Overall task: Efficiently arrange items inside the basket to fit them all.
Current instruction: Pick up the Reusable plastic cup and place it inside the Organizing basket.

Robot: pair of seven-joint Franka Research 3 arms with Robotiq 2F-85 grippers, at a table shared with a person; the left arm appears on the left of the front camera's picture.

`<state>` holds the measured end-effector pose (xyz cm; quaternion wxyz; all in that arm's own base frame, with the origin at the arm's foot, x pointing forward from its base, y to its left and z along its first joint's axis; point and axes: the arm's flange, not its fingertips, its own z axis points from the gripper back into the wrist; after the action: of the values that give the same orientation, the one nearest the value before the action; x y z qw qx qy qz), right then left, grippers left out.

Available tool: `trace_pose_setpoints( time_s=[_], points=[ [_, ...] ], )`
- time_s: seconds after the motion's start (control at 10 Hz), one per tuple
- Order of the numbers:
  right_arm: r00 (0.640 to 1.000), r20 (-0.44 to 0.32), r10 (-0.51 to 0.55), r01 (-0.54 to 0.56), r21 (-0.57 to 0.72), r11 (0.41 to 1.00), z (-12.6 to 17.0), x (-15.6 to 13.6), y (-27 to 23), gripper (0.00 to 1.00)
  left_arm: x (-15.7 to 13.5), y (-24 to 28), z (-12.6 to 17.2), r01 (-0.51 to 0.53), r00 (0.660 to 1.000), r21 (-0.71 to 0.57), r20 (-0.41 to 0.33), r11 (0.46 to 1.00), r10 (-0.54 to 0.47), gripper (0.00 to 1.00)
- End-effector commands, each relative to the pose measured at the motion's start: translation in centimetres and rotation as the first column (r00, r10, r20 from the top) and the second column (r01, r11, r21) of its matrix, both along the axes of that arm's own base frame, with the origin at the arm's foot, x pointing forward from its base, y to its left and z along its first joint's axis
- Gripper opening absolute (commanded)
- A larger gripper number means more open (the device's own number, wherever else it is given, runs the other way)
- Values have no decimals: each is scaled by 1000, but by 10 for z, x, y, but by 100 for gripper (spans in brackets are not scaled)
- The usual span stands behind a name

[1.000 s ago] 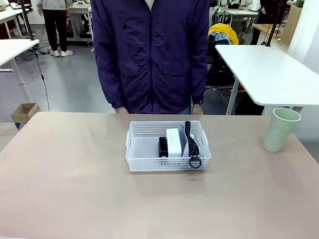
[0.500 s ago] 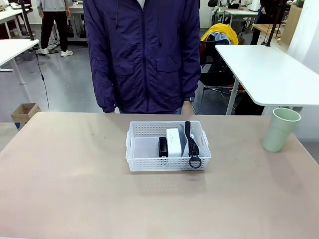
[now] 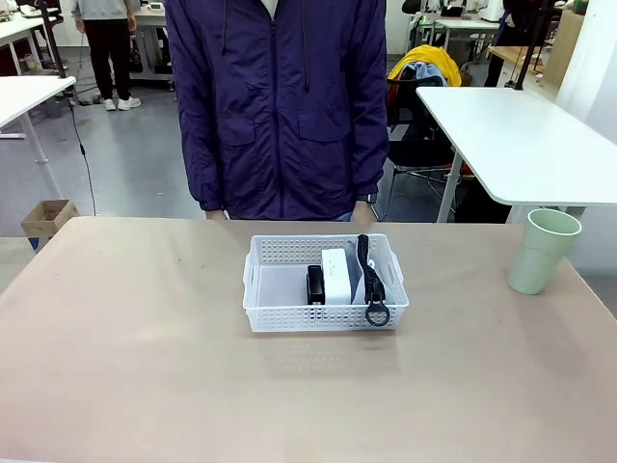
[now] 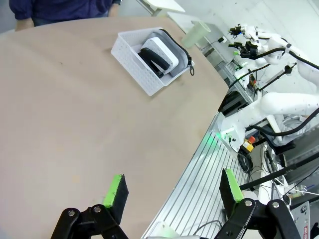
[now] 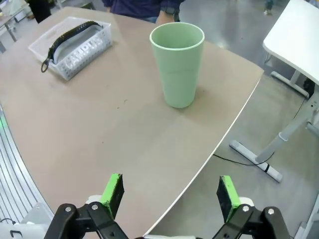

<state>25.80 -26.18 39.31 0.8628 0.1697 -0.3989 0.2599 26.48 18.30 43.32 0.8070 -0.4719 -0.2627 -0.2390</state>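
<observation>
When you check the basket [image 3: 318,316], count three items as packed: the black stapler [image 3: 315,285], the small white box [image 3: 335,276] and the grey pouch [image 3: 355,275] stand side by side in its right half. (Checker)

Note also that the pouch's black strap [image 3: 371,280] hangs over the front rim, and that the left half of the floor is bare. (Planner)

You have one item left: the pale green cup [image 3: 543,250]. It stands upright near the right edge of the table [image 3: 145,367], well apart from the basket. Judge the task about three-quarters complete. (Checker)

Your right gripper [image 5: 169,194] hangs near the cup, fingers spread, nothing between them. Your left gripper [image 4: 173,191] is likewise spread and empty, over the table's near edge, well away from the basket. Expect the cup to go into the bare left half, probably on its side, since the walls are shallow. (Planner)
</observation>
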Motion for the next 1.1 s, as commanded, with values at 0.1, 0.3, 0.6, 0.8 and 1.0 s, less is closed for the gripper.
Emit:
trace_pose_setpoints(
  time_s=[0.1,0.3,0.6,0.8,1.0],
  points=[
    [1000,0,0,0,0,1000,0,0,0,100,-2,0,0,10,1000,-10,21,1000,-10,97],
    [998,57,29,-32,42,999,-27,25,4,100,-2,0,0,10,1000,-10,21,1000,-10,97],
    [992,27,124,-125,48,991,-63,66,8,100,-2,0,0,10,1000,-10,21,1000,-10,97],
    [985,25,168,-169,62,984,-88,100,12,100,-2,0,0,10,1000,-10,21,1000,-10,97],
    [984,-7,179,-179,27,983,-108,125,17,100,-2,0,0,10,1000,-10,21,1000,-10,97]
  ],
)
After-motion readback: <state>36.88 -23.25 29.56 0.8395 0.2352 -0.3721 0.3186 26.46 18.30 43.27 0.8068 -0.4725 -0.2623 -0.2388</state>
